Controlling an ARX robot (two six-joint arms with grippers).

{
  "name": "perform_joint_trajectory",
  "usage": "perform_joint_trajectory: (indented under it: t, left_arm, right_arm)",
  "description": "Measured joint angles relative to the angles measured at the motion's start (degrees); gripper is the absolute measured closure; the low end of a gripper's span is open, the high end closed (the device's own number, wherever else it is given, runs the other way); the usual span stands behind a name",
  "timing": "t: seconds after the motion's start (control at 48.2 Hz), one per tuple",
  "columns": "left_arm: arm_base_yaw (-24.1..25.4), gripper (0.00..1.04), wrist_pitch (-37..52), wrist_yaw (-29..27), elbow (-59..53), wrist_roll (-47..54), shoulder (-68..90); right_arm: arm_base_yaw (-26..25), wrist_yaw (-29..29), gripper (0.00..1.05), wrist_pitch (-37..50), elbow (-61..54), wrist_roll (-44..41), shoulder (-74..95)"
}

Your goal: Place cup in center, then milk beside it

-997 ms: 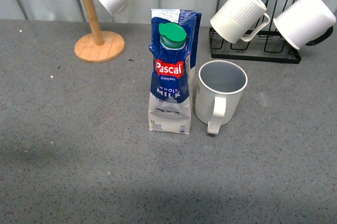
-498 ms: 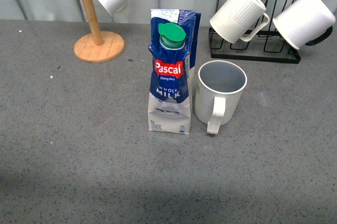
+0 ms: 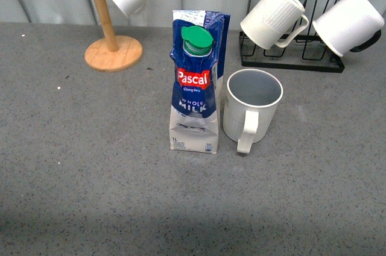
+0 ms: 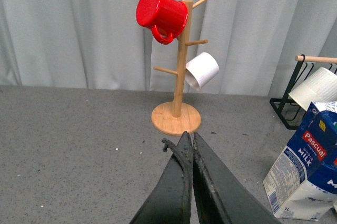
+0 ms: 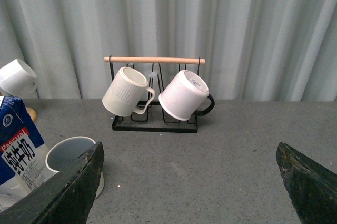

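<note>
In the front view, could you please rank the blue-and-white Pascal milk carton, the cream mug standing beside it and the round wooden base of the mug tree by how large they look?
1. Blue-and-white Pascal milk carton, clearly the largest.
2. Cream mug.
3. Round wooden base of the mug tree, though it sits farther back, so its rank below the mug is unsure.

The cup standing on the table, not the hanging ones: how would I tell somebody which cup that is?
Find the tall blue-and-white milk carton with a green cap in the middle of the dark grey speckled table. Right beside it, nearer the black wire rack, stands a big cream-white mug. It alone stands upright on the tabletop, open, showing a grey-blue inside.
</note>
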Motion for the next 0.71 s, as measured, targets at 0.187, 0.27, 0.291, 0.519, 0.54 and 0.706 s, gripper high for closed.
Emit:
perform_joint_trajectory:
  t: [0.187, 0.27, 0.291, 0.519, 0.54, 0.706]
  left_arm:
    - [0.00, 1.01, -4.42, 0.00, 0.00, 0.00, -4.52]
    - [0.00, 1.01, -6.03, 0.00, -0.02, 0.00, -6.14]
    - [0.00, 1.01, -6.43, 0.00, 0.00, -0.02, -6.56]
    - [0.00, 1.01, -9.79, 0.00, 0.00, 0.00, -9.92]
    - [0.00, 1.01, -10.10, 0.00, 0.00, 0.00, -10.23]
    - [0.00, 1.01, -13.75, -0.04, 0.00, -0.02, -13.70]
  right_arm:
    - [0.00, 0.00, 0.09, 0.00, 0.00, 0.00, 0.00]
    - [0.00, 0.00, 0.09, 0.00, 0.00, 0.00, 0.00]
    - [0.00, 0.00, 0.09, 0.00, 0.00, 0.00, 0.00]
    - [0.00, 0.00, 0.09, 0.00, 0.00, 0.00, 0.00]
    - [0.00, 0.00, 0.09, 0.00, 0.00, 0.00, 0.00]
    - [0.00, 0.00, 0.09, 0.00, 0.00, 0.00, 0.00]
